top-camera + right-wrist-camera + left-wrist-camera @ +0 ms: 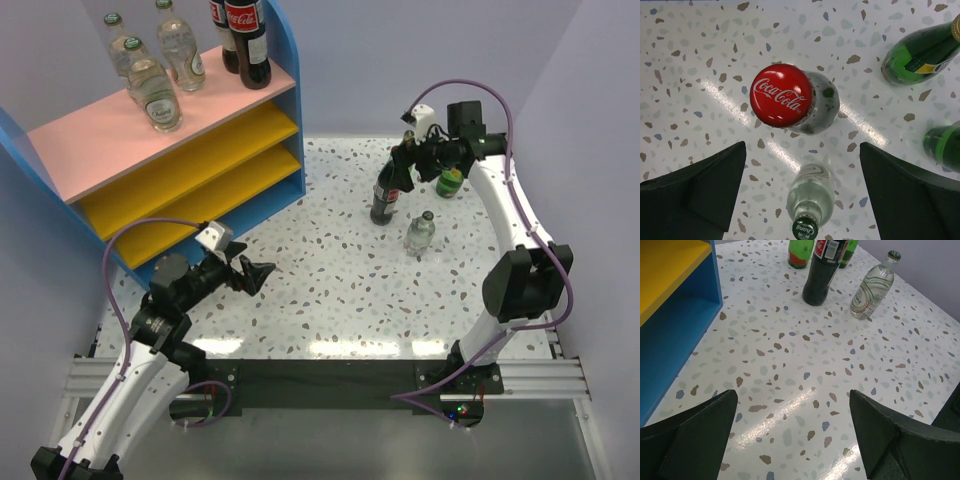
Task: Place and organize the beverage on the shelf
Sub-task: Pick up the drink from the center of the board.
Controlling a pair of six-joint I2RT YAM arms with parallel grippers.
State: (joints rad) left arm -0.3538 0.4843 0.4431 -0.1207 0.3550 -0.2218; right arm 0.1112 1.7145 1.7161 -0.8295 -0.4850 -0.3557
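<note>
The shelf stands at the far left, with three clear green-capped bottles and two cola bottles on its pink top board. On the table a cola bottle, a clear bottle and green glass bottles stand upright. My right gripper is open and empty, hovering above the cola bottle; its red cap lies just beyond the gap, with the clear bottle below between the fingers. My left gripper is open and empty over bare table.
In the left wrist view the shelf's blue side panel and a yellow board are at the left; the cola bottle, clear bottle and a green bottle stand far ahead. One green bottle stands right of the cola, another behind it.
</note>
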